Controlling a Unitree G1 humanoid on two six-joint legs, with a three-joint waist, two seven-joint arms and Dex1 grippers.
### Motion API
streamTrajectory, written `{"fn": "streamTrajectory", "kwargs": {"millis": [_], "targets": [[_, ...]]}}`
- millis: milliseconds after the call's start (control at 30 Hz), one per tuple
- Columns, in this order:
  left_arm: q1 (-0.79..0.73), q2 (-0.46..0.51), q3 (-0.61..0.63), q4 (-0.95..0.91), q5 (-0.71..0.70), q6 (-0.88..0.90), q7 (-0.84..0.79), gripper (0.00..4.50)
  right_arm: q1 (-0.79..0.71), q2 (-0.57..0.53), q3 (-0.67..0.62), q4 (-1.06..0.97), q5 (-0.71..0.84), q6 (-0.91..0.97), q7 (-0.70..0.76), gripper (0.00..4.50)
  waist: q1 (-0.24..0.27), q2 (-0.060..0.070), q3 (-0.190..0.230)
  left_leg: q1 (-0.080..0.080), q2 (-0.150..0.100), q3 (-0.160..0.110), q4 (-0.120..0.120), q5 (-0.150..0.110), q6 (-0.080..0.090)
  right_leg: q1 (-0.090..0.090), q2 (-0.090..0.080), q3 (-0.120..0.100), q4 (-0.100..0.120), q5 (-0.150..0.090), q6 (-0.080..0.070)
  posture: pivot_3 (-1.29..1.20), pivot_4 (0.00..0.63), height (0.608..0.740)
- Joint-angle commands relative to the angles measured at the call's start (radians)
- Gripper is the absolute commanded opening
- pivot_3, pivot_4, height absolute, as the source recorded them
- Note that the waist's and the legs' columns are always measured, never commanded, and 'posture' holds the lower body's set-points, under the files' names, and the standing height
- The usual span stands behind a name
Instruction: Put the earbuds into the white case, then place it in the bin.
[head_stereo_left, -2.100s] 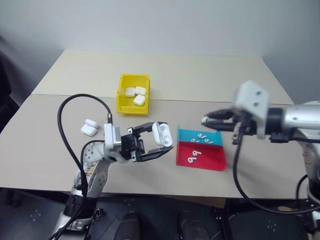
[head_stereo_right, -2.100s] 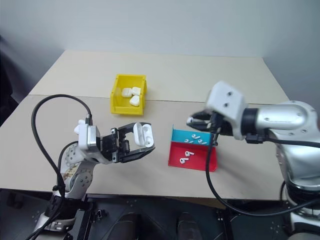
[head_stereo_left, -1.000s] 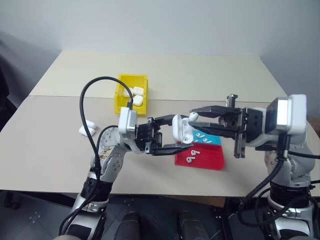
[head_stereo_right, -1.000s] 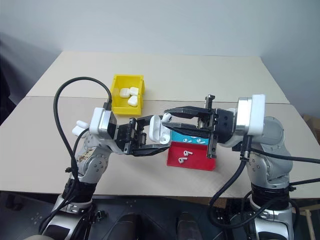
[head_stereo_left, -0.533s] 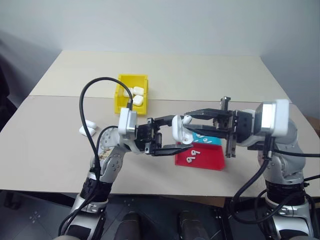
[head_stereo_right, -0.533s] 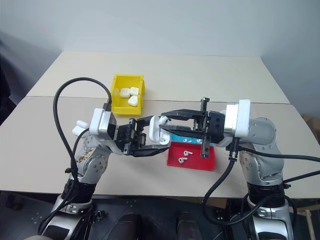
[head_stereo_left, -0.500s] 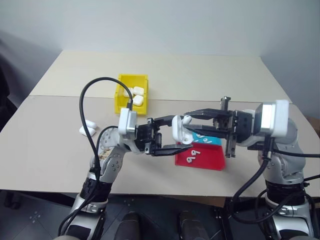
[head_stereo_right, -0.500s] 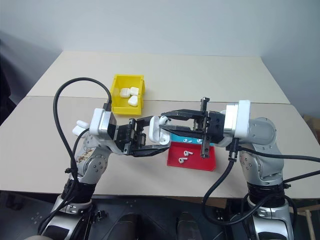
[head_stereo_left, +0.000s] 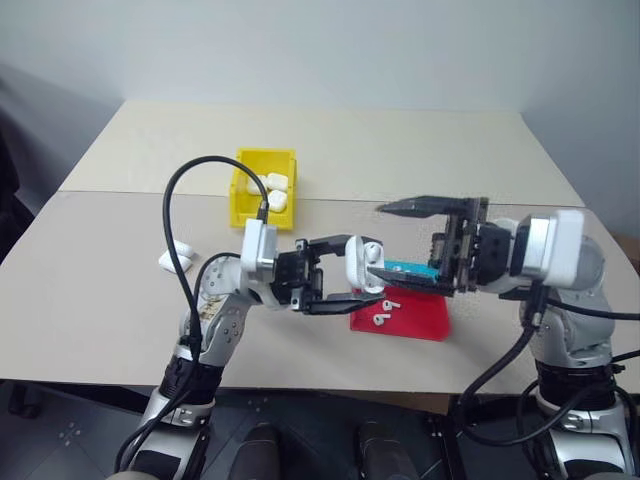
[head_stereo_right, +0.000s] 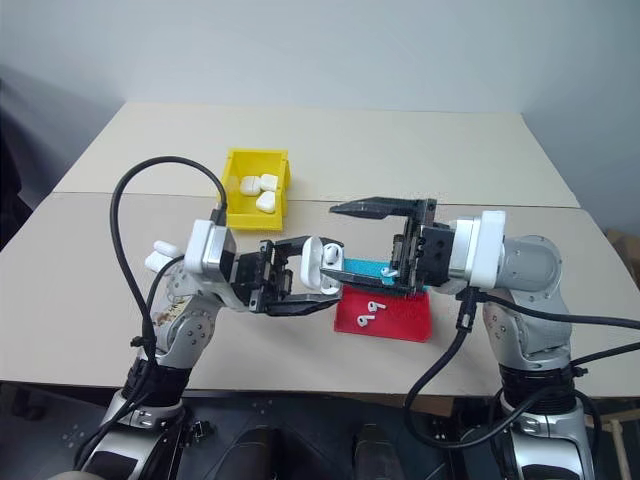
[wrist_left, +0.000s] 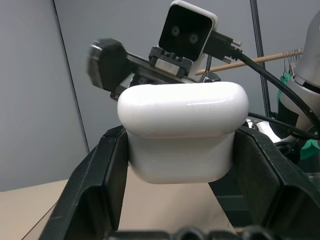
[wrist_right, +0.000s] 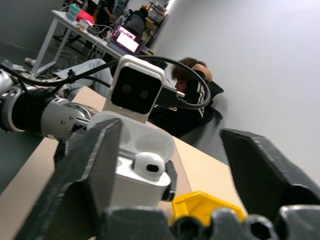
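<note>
— Item: white case (head_stereo_left: 358, 264)?
— Lid up, one earbud (wrist_right: 148, 165) seated, clenched in my left gripper (head_stereo_left: 345, 276) above the table, five o'clock from the bin (head_stereo_left: 264, 186).
— Right gripper (head_stereo_right: 362, 246)?
— Mine too: released, spread wide.

Head stereo pair looked fwd and down over the table (head_stereo_left: 420, 150), both eyes sharing nearly the same scene. L wrist cam sat very close behind the white case (wrist_left: 182, 132). R wrist cam faced that case from the opposite side, close.
</note>
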Motion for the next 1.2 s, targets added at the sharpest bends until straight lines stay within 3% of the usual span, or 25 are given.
{"fn": "streamTrajectory", "kwargs": {"millis": [33,200,333,400,500,733,867,1033,1200], "targets": [[0.001,0.002,0.016,-0.019,0.002,-0.018,0.010,2.80,0.002,-0.015,0.010,-0.017,0.013,-0.003,0.006,4.01,0.000,0.000,0.000,0.000,0.000,0.000,0.000,0.000,0.000,0.000,0.000,0.000,0.000,0.000,0.000,0.00,0.150,0.740],[0.076,0.103,0.050,0.024,0.075,-0.108,-0.051,2.80,-0.045,-0.123,-0.047,-0.032,0.063,0.184,-0.081,4.01,-0.004,0.000,0.000,0.000,0.000,0.000,0.000,0.000,0.000,0.000,0.000,0.000,0.000,0.000,0.000,0.00,0.150,0.740],[0.160,0.168,0.111,-0.060,0.027,-0.068,-0.008,2.80,-0.130,-0.268,0.010,0.030,0.010,0.397,-0.114,4.01,-0.005,0.001,0.001,0.000,0.000,0.001,-0.001,0.000,0.000,-0.001,0.000,0.001,0.000,0.000,-0.001,0.00,0.150,0.740],[0.219,0.207,0.145,-0.110,0.022,-0.062,0.001,2.80,-0.184,-0.337,0.065,0.075,-0.044,0.446,-0.071,4.01,-0.003,0.001,0.001,0.000,0.000,0.001,-0.001,0.000,0.000,-0.001,0.000,0.001,0.000,0.000,-0.001,0.00,0.150,0.740],[0.318,0.273,0.180,-0.132,0.055,-0.124,-0.043,2.80,-0.325,-0.428,0.250,0.179,-0.212,0.505,0.041,4.01,-0.006,0.002,0.001,0.000,0.001,0.002,-0.002,0.000,0.000,-0.002,0.000,0.001,-0.001,0.000,-0.001,0.00,0.150,0.740],[0.442,0.293,0.200,-0.205,0.075,-0.137,0.033,2.80,-0.586,-0.318,0.565,0.512,-0.561,0.500,0.100,4.01,-0.012,0.002,0.001,0.000,0.001,0.003,-0.003,0.000,0.000,-0.003,0.000,0.001,-0.001,0.000,-0.001,0.00,0.150,0.740],[0.483,0.272,0.197,-0.251,0.087,-0.125,0.105,2.80,-0.637,-0.256,0.638,0.592,-0.660,0.460,0.134,4.01,-0.006,0.002,0.002,-0.004,0.001,0.003,-0.003,0.000,0.000,-0.008,-0.001,0.001,-0.001,0.000,-0.001,0.00,0.150,0.740],[0.523,0.253,0.179,-0.297,0.104,-0.127,0.164,2.80,-0.642,-0.237,0.672,0.634,-0.753,0.368,0.171,2.82,0.001,0.002,0.002,-0.012,0.001,0.003,-0.003,0.000,0.000,-0.018,0.000,0.002,0.003,0.000,-0.002,0.00,0.150,0.740],[0.520,0.252,0.173,-0.291,0.121,-0.142,0.189,2.80,-0.630,-0.213,0.684,0.664,-0.813,0.334,0.187,2.82,-0.002,0.002,0.001,-0.011,0.001,0.003,-0.003,0.000,0.000,-0.017,0.000,0.002,0.004,0.000,-0.002,0.00,0.150,0.740]]}}
